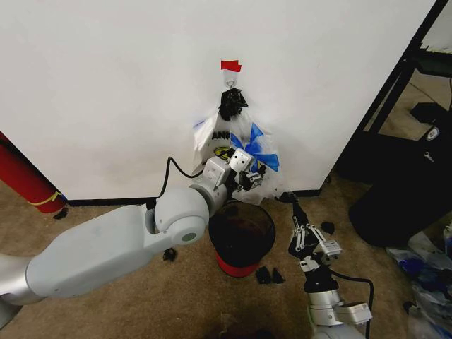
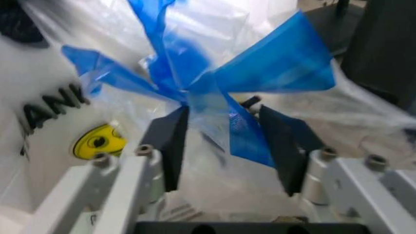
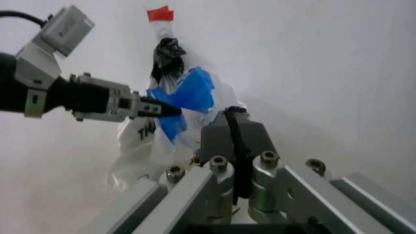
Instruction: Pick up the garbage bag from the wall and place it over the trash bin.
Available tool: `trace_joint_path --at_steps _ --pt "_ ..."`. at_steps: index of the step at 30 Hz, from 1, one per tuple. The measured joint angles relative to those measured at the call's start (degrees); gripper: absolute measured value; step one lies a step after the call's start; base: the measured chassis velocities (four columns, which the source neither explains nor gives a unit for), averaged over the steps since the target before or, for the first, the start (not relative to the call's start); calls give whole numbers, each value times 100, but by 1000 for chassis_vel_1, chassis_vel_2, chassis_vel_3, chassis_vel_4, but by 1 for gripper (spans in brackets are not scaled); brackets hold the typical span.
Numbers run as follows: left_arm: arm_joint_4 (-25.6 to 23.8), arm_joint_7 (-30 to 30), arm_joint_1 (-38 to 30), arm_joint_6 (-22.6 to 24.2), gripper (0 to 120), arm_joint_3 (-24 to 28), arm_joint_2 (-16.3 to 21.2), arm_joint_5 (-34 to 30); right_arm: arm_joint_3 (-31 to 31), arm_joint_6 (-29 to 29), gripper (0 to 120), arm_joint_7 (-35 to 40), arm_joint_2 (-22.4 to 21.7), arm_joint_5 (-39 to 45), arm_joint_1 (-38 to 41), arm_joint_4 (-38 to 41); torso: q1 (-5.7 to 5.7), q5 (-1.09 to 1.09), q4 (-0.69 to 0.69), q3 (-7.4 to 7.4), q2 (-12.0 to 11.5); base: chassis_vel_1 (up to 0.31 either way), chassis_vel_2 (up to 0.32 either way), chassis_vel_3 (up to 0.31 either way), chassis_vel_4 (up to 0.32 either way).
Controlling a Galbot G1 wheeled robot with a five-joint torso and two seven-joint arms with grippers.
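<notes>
Left gripper jaws apart round garbage bag, above trash bin.

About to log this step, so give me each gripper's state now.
Left gripper: open, its fingers either side of the garbage bag hanging on the wall.
Right gripper: shut, holding the edge of the garbage bag, level with the left gripper.

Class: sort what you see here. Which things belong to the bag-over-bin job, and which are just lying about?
Job: see-through crinkly garbage bag with blue patches; white wall; round black trash bin; left hand, open around the bag.

Lying about: white smiley bag; red tube; black scraps.
</notes>
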Motion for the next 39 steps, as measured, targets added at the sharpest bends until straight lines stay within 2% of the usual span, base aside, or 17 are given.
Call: trace_joint_path --at_steps 3,5,10,14,22,27,29,32,34,35,39 --pt "43 -72 2 37 27 14 -11 -36 5 -6 0 5 -9 5 -5 5 0 0 0 0 0 0 0 0 0" --pt "46 -88 3 40 24 14 -11 -60 6 -8 0 11 -12 8 -6 5 0 0 0 0 0 0 0 0 0" --pt "35 -126 52 -12 2 -20 18 -181 17 -13 0 31 -30 22 29 -17 0 0 0 0 1 0 0 0 0" --pt "7 -151 174 -165 0 -134 38 -153 12 -53 0 73 -36 57 80 -48 0 0 -1 0 1 0 0 0 0" --pt "-478 -120 1065 -643 0 -932 232 -85 237 -136 0 202 -150 -166 32 -95 0 1 2 -1 1 0 0 0 0" --pt "-712 -121 1568 -734 0 -1179 195 37 606 -449 1 157 -574 -369 -111 209 -1 1 0 -1 1 0 0 0 0" --pt "-739 -119 1696 -748 0 -1207 161 92 792 -550 4 113 -942 -504 -242 391 -1 0 0 0 1 0 0 0 0" --pt "-794 -94 1859 -761 0 -1301 152 162 1066 -703 15 184 -1562 -644 -635 721 -1 0 -1 0 1 0 0 0 0" --pt "-867 -71 1936 -763 0 -1382 180 169 1144 -793 23 296 -1853 -638 -805 928 -1 1 -1 -1 1 0 0 0 0" --pt "-867 -71 1936 -763 0 -1382 180 169 1144 -793 23 296 -1853 -638 -805 928 -1 1 -1 -1 1 0 0 0 0" --pt "-891 -75 1881 -764 0 -1392 149 144 1175 -1380 39 796 -2502 -278 -682 1337 -1 1 -1 -1 1 0 0 0 0"
